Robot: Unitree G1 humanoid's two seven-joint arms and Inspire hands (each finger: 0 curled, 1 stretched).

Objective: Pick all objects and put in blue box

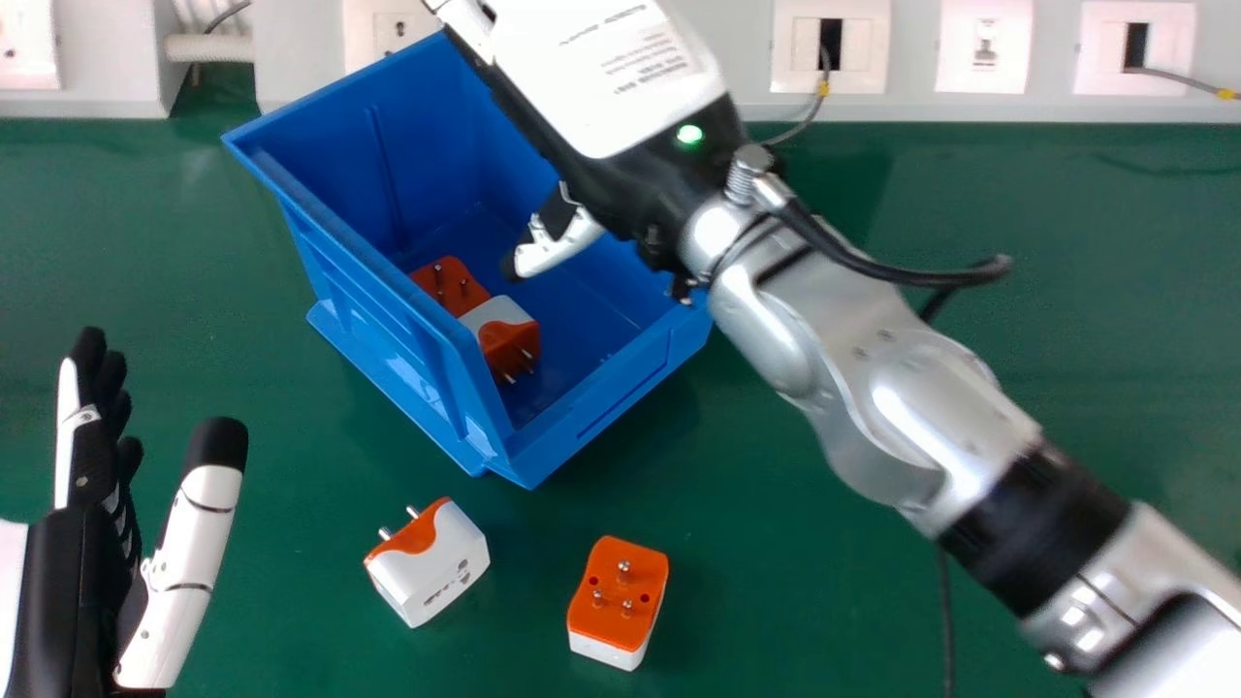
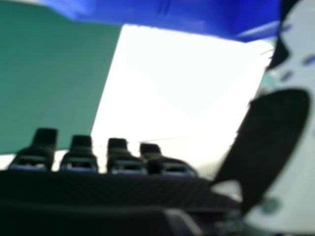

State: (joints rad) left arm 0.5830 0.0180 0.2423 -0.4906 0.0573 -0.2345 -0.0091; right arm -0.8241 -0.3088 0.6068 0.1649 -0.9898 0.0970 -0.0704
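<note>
My right hand is over the blue box, its thumb pointing down inside and its fingers extended toward the view's top edge. In the right hand view, the hand is open, with nothing between thumb and fingers; blue box walls show there too. Two adapters, an orange one and a white-orange one, lie inside the box by its left wall. On the table, a white-orange adapter lies on its side, and another has its pins upward. My left hand is open at the left edge.
The green table extends around the box. White wall sockets and cables line the back edge. My right forearm crosses the table's right half, and a dark cable hangs beneath it.
</note>
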